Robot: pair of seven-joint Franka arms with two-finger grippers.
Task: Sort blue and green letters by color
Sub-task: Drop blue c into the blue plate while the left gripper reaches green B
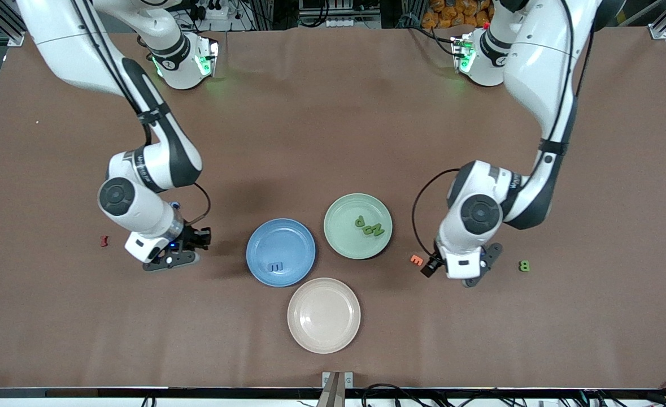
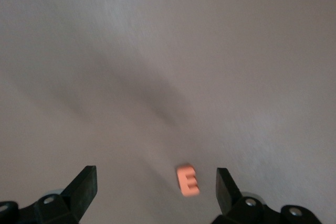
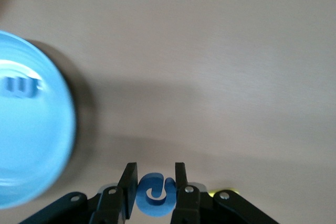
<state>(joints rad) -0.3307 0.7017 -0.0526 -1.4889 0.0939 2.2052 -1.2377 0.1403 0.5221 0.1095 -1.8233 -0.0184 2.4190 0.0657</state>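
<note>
Landmark: the blue plate (image 1: 280,252), in the middle of the tabletop (image 1: 333,141).

Progress, as judged from the layout: partly done. One blue E (image 1: 276,266) lies flat on the blue plate. The green plate (image 1: 357,225), just beside the blue plate toward the left arm's end and a little farther from the front camera, carries a cluster of green letters (image 1: 369,225) (an N and a P can be read; more cannot be told). A green B (image 1: 524,265) sits on the bare tabletop, well apart from the blue plate toward the left arm's end. The beige plate (image 1: 323,315), nearer the front camera than the blue plate, holds nothing.

Right gripper (image 3: 155,192): fingers clamped on a small blue curled letter (image 3: 155,195), a C or a 6, flat and foam-like; it hangs over the tabletop near the blue plate, toward the right arm's end.

Left gripper (image 2: 156,187): fingers wide apart, nothing between them, over the tabletop toward the left arm's end of the blue plate, with an orange E (image 2: 187,179) lying below it (not one of the sorting colours).

A dark red piece (image 1: 104,241) lies toward the right arm's end.

Left to do: the held blue letter, the green B, any others out of view.
</note>
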